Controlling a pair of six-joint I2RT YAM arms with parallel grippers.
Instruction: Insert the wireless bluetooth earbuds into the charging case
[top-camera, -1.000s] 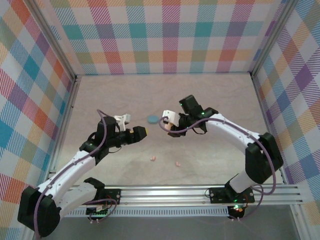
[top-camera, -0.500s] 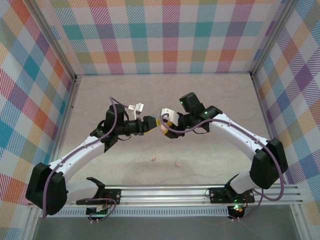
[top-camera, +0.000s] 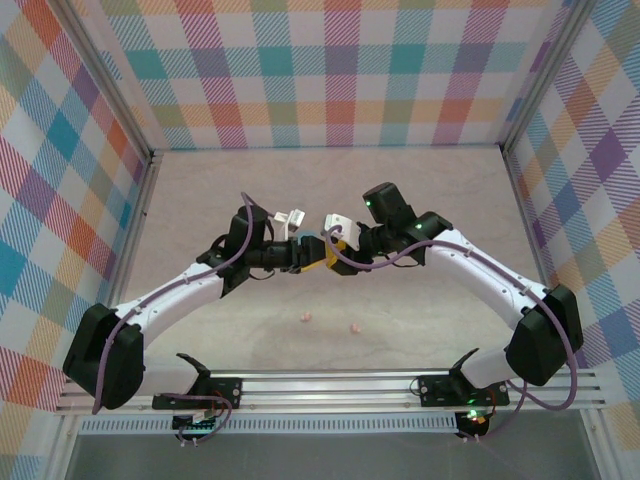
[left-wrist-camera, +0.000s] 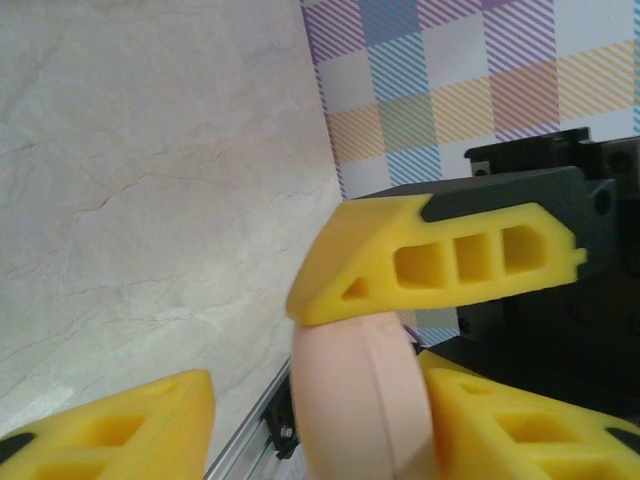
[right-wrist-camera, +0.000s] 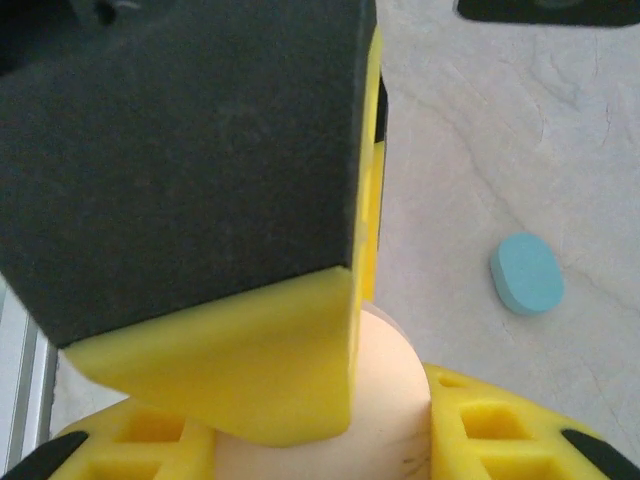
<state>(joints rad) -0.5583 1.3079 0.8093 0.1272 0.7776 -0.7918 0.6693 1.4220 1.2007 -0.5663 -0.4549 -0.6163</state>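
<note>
A round pale pink charging case (right-wrist-camera: 410, 400) is clamped between the yellow fingers of my right gripper (right-wrist-camera: 310, 445), which is shut on it above the table's middle. My left gripper (left-wrist-camera: 320, 425) faces it from the left, jaws astride the same case (left-wrist-camera: 350, 400). One left finger (left-wrist-camera: 530, 420) touches the case, while the other (left-wrist-camera: 110, 430) stands a little off it. In the top view the two grippers (top-camera: 318, 258) (top-camera: 336, 250) meet tip to tip. Two tiny pink earbuds (top-camera: 306, 316) (top-camera: 353, 327) lie on the table nearer the arm bases.
A light blue case (right-wrist-camera: 527, 273) lies flat on the table just behind the grippers, partly covered in the top view (top-camera: 311, 235). Checked walls close the table on the left, back and right. An aluminium rail (top-camera: 330, 385) runs along the near edge.
My left arm has swung right and forward until its gripper reached the pink case, and its jaws have narrowed around it. The right gripper has kept its hold and shifted slightly.
</note>
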